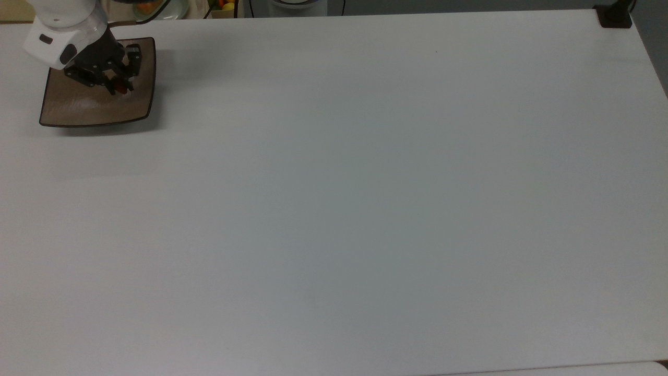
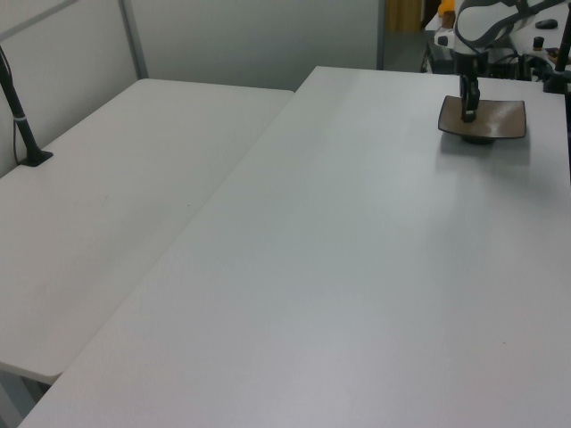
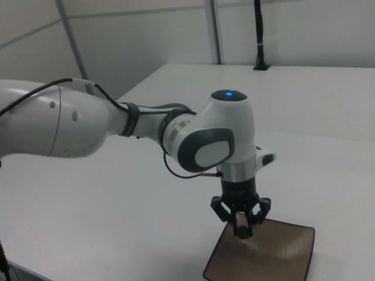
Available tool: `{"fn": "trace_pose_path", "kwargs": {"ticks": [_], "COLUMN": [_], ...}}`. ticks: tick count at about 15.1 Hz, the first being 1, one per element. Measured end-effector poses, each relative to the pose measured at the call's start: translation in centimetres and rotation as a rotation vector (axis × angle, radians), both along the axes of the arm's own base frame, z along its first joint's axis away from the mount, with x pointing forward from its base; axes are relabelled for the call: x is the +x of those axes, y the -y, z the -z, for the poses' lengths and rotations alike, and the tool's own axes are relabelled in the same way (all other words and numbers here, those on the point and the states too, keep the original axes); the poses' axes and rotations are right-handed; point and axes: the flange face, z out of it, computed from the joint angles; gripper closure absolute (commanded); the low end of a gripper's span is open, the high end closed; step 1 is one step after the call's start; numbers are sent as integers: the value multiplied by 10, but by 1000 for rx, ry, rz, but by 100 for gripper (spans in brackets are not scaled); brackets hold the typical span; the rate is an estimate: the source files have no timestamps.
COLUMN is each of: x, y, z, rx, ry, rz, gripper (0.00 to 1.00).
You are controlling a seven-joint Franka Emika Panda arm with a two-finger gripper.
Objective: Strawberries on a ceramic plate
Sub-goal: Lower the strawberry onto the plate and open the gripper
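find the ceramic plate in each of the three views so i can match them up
Top view: the ceramic plate lies on the table near the top view's upper left corner.
Left view: it sits far back toward the left view's upper right.
Right view: it is at the right view's bottom edge, right of centre.
Shared landmark: the gripper over the plate, holding the strawberry.

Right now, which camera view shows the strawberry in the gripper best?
The top view: the strawberry shows as a red spot between the fingertips of the gripper, above the ceramic plate. In the right view it shows between the fingertips, but dark and dull. In the left view it is too small to make out.
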Motion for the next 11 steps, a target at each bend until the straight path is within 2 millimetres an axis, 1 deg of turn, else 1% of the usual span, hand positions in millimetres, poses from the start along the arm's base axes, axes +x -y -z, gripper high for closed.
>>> {"fn": "trace_pose_path", "kwargs": {"ticks": [2, 3, 4, 5, 6, 7, 8, 11], "x": [-6, -9, -12, -14, -15, -15, -15, -15], "y": [8, 13, 17, 20, 21, 21, 21, 20], "z": [7, 10, 12, 13, 14, 14, 14, 15], "rx": [6, 7, 8, 9, 9, 9, 9, 10], "ry": [-16, -24, -29, -33, -34, -35, -35, -36], "rz": [-31, -46, -55, -60, -61, -62, -63, -63], "gripper": [81, 75, 74, 68, 50, 21, 1, 0]}}
